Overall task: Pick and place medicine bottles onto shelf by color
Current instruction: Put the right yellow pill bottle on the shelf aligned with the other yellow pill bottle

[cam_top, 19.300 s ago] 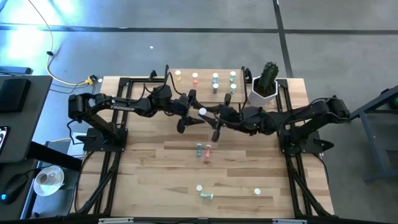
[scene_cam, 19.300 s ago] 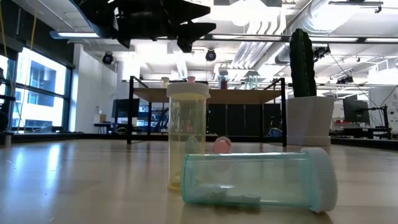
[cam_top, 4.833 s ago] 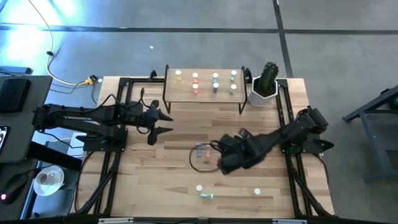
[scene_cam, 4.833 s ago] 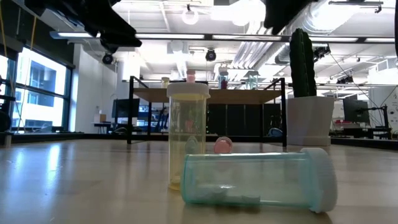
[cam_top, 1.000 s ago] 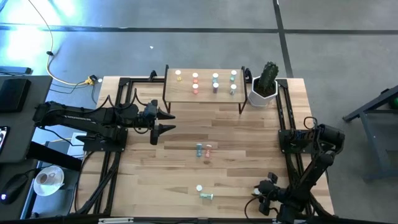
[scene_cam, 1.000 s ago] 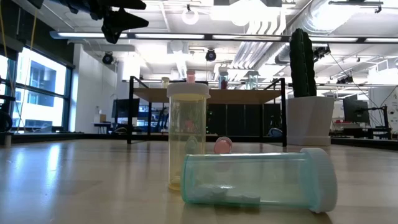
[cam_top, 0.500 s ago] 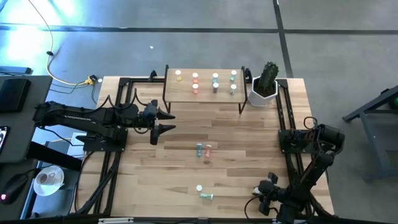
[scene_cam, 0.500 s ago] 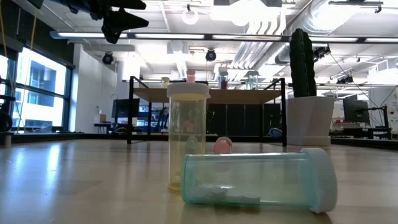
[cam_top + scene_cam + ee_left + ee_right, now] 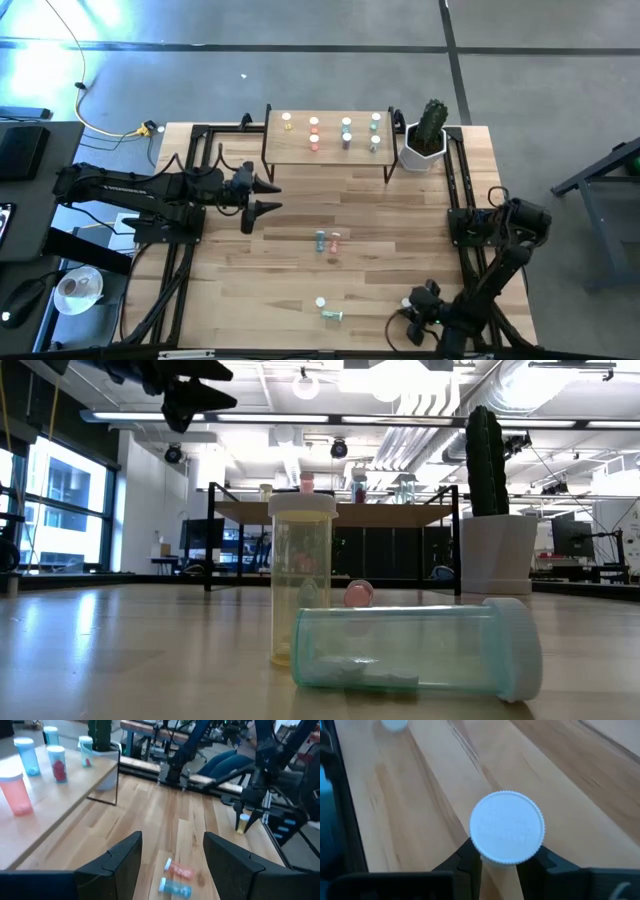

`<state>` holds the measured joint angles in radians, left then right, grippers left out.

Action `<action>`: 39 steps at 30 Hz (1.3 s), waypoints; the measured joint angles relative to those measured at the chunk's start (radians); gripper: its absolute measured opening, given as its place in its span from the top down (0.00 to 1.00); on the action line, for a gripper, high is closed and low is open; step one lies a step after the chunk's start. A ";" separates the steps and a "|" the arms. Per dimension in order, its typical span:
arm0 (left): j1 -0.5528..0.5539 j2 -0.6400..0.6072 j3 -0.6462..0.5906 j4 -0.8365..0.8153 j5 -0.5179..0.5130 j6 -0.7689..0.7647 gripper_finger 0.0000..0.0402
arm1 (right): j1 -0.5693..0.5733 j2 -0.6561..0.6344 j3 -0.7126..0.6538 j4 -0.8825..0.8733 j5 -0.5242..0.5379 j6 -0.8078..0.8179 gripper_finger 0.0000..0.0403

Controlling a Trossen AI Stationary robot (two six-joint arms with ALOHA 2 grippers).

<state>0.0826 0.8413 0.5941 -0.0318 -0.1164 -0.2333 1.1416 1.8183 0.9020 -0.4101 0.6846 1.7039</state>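
My right gripper (image 9: 414, 310) is near the table's near right corner, shut on a yellow medicine bottle with a white cap (image 9: 507, 826). The bottle also shows in the left wrist view (image 9: 242, 823). My left gripper (image 9: 266, 195) is open and empty over the table's left middle, above the table (image 9: 195, 385). The shelf (image 9: 328, 152) stands at the far edge and carries several upright bottles, yellow, pink, blue and green from left to right. A blue bottle (image 9: 321, 240) and a pink bottle (image 9: 335, 241) lie mid-table. A yellow bottle (image 9: 302, 575) stands upright by a lying green one (image 9: 420, 650). My right gripper pinches the yellow bottle between its two fingers (image 9: 469, 861), on the body just under the white cap (image 9: 507, 855). The fingers come from above, pointing down. The bottle is upright below them (image 9: 242, 823). I cannot tell whether its base is clear of the table.
A white pot with a cactus (image 9: 428, 140) stands at the far right beside the shelf. Black arm frames run along the table's left side (image 9: 185, 230) and right side (image 9: 470, 240). Bare wood lies between the shelf and the mid-table bottles.
My right gripper has moved far down and toward the table's near right corner, to the yellow bottle. My left arm has drawn back toward the table's left side.
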 joint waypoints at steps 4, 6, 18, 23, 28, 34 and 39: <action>0.000 0.000 0.000 -0.053 0.040 0.000 0.50 | -0.077 -0.002 0.000 0.072 0.000 -0.025 0.80; 0.000 0.000 0.000 -0.082 0.072 0.000 0.50 | -0.116 -0.016 0.000 0.112 0.000 -0.081 0.80; 0.000 0.000 0.000 -0.197 0.140 0.105 0.50 | -0.428 -0.162 0.000 0.256 -0.098 -0.461 0.80; 0.000 0.000 0.000 -0.208 0.140 0.121 0.50 | -0.600 -0.180 0.000 0.397 -0.278 -0.679 0.80; 0.002 0.000 0.000 -0.196 0.139 0.172 0.50 | -0.755 -0.183 0.000 0.535 -0.449 -0.827 0.80; 0.028 0.012 0.000 -0.175 0.140 0.230 0.50 | -0.910 -0.183 0.000 0.655 -0.582 -0.906 0.81; 0.083 0.019 0.012 -0.184 0.140 0.273 0.50 | -1.033 -0.183 0.079 0.594 -0.699 -0.988 0.81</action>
<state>0.1654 0.8603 0.6060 -0.2155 0.0235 0.0397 0.1089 1.6348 0.9811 0.1836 -0.0140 0.7157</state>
